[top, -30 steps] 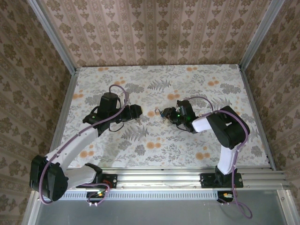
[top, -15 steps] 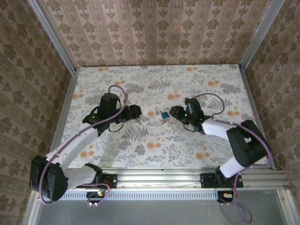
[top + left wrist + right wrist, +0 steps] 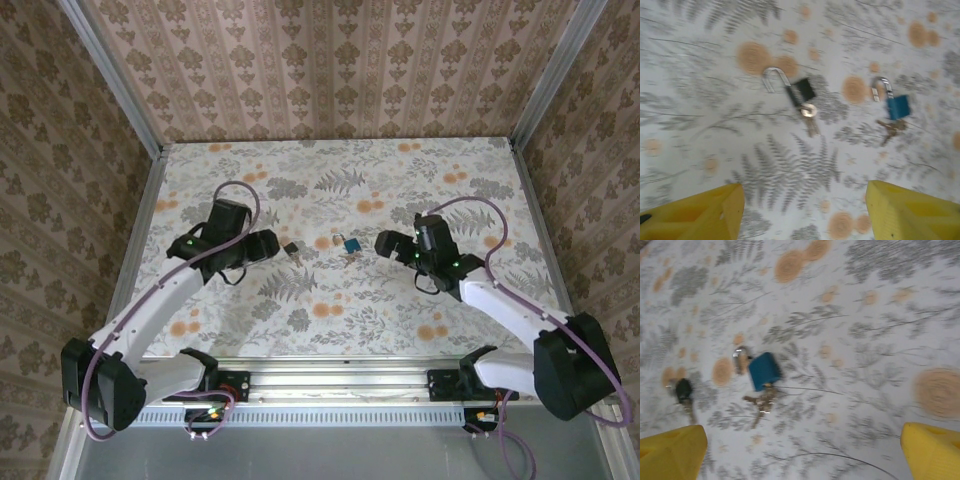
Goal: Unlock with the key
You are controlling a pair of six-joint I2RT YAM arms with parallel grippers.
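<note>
Lining up is the whole job: left gripper (image 3: 271, 244) and right gripper (image 3: 382, 242) both gape, empty. At 3 o'clock of the left one sits the black padlock (image 3: 291, 249), key (image 3: 809, 111) at its base; the blue padlock (image 3: 350, 244) with keys (image 3: 762, 402) is at 9 o'clock of the right. I'd pin a body, pinch the key head square, twist slowly

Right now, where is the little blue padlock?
From overhead, the blue padlock lies near the middle of the table, between the black padlock on its left and the right gripper on its right.
</note>
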